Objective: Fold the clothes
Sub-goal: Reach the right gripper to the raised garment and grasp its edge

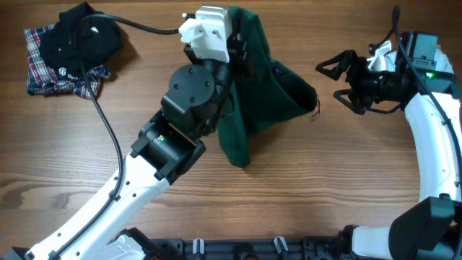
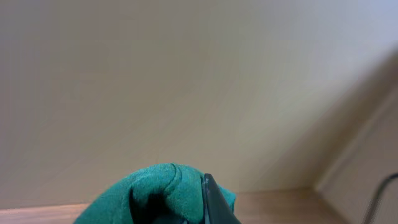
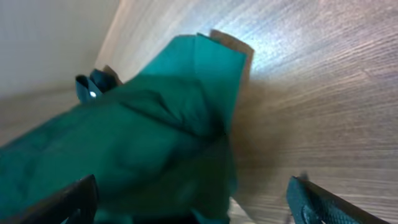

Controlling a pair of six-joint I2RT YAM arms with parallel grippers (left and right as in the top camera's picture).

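Claws: left claw (image 1: 240, 49) pressed together, pinching a bunched fold of the clothes (image 1: 271, 79) at upper centre of the overhead frame. Left wrist view shows green fabric humped against one dark finger (image 2: 214, 200) at the bottom edge. At right of frame, right claw (image 1: 328, 79) spread wide, holding nothing, near the cloth's right edge, not touching it in the overhead view. Clothes are dark green, soft matte fabric, lifted at the pinch, draping in long creased folds, lower end resting on the tabletop (image 1: 325, 180). Tabletop is smooth brown wood grain. In the upper left corner, crumpled black shirt (image 1: 79, 40) on plaid shirt (image 1: 40, 68), well apart.
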